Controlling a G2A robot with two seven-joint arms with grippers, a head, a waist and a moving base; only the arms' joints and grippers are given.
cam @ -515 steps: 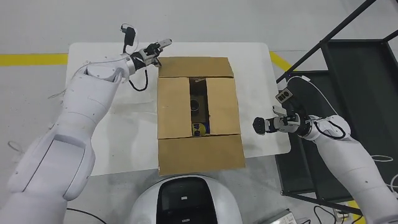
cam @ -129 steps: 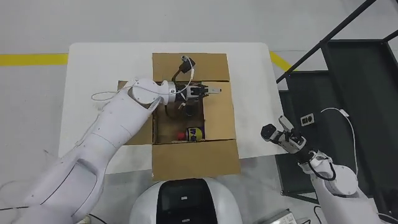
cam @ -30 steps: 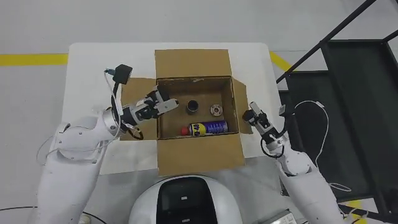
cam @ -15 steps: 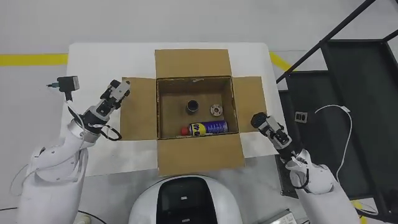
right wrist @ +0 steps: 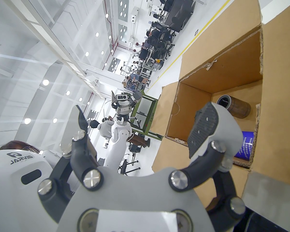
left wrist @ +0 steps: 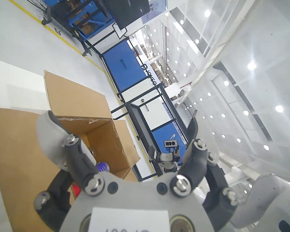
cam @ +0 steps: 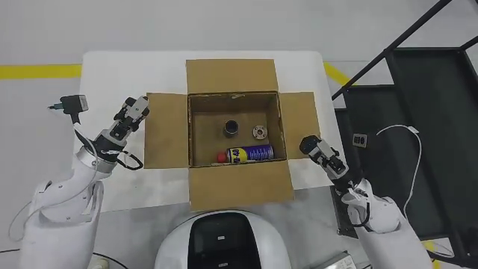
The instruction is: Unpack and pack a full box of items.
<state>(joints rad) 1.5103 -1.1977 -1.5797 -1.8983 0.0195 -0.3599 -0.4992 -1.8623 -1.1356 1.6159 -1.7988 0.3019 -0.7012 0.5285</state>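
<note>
A cardboard box (cam: 166,131) stands open in the middle of the white table, all its flaps folded outward. Inside lie a blue spray can (cam: 251,152) with a red cap, a dark cylinder (cam: 230,128) and a small round metal part (cam: 259,130). My left gripper (cam: 136,110) hovers open over the table beside the box's left flap, holding nothing. My right gripper (cam: 311,146) is open and bare by the near corner of the right flap. The right wrist view looks into the box at the cylinder (right wrist: 234,106) and the can (right wrist: 247,146).
The white table (cam: 112,75) has bare room left of the box. A black metal rack (cam: 418,97) stands close to the table's right edge. A yellow floor line (cam: 37,70) runs past the far left.
Both grippers have drawn back from the box's side flaps, which now lie flat outward. In the last half second the left gripper only drifted a little farther left.
</note>
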